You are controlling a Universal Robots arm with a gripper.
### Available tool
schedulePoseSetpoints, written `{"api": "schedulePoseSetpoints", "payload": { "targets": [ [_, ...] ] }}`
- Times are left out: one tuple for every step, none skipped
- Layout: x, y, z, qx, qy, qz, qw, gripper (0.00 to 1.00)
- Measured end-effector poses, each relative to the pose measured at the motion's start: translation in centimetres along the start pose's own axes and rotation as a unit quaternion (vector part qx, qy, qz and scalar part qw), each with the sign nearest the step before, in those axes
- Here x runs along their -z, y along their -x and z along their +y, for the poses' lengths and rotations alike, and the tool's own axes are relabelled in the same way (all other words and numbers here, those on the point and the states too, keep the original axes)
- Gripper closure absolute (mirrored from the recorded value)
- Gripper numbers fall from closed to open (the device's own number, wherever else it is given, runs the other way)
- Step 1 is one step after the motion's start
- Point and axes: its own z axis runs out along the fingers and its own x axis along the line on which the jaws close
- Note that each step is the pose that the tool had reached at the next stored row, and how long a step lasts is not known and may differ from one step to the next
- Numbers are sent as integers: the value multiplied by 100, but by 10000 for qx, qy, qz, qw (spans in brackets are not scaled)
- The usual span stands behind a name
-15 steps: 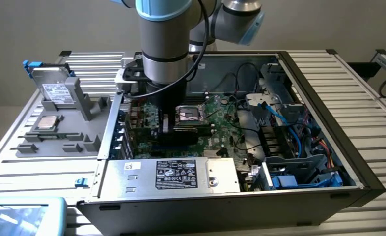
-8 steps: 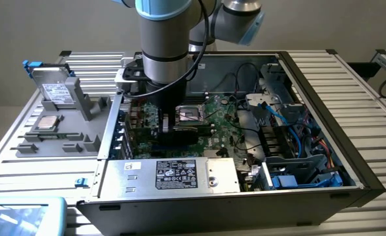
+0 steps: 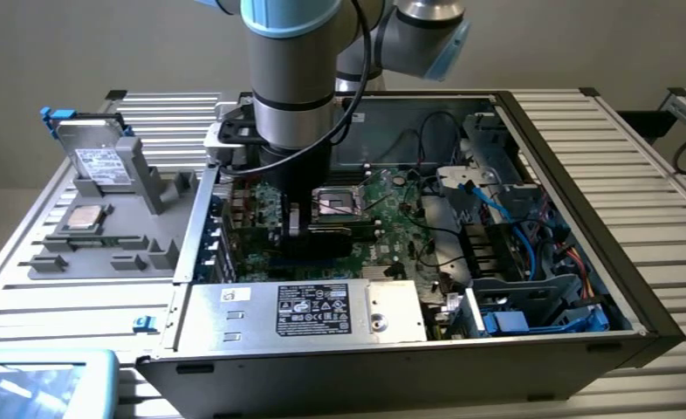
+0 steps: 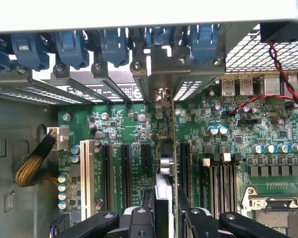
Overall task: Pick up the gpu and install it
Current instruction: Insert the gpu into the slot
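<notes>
The gpu (image 4: pixel 164 148) shows edge-on as a thin upright card, its metal bracket end reaching toward the rear slot openings of the case. My gripper (image 4: pixel 164 198) is shut on it, one dark finger (image 4: pixel 148 208) on each side. The card stands over the green motherboard (image 4: pixel 114 129), in line with a slot just beside the black expansion slots (image 4: pixel 125 168); I cannot tell whether it is seated. In the exterior view the gripper (image 3: pixel 297 229) reaches down into the open computer case (image 3: pixel 576 175), at the motherboard's (image 3: pixel 395 218) left part in that view.
A silver power supply (image 3: pixel 319 310) lies at the case's near edge. The CPU socket (image 3: pixel 340 202) lies near the exterior view's middle, and blue cables (image 3: pixel 495 205) lie toward its right. A parts rack with a hard drive (image 3: pixel 101 161) stands outside, at the view's left. A yellow braided cable (image 4: pixel 32 163) runs beside the slots.
</notes>
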Motion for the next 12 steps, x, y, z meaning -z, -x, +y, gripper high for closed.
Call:
{"api": "schedulePoseSetpoints", "payload": {
  "targets": [
    [0,0,0,0,0,0,10000,71],
    [0,0,0,0,0,0,10000,71],
    [0,0,0,0,0,-1,10000,71],
    [0,0,0,0,0,0,10000,71],
    [0,0,0,0,0,0,10000,71],
    [0,0,0,0,0,0,10000,71],
    [0,0,0,0,0,0,10000,71],
    [0,1,0,0,0,0,10000,71],
    [-1,3,0,0,1,0,10000,71],
    [0,5,0,0,1,0,10000,71],
    [0,6,0,0,2,0,10000,71],
    [0,6,0,0,3,-1,10000,71]
  ]
}}
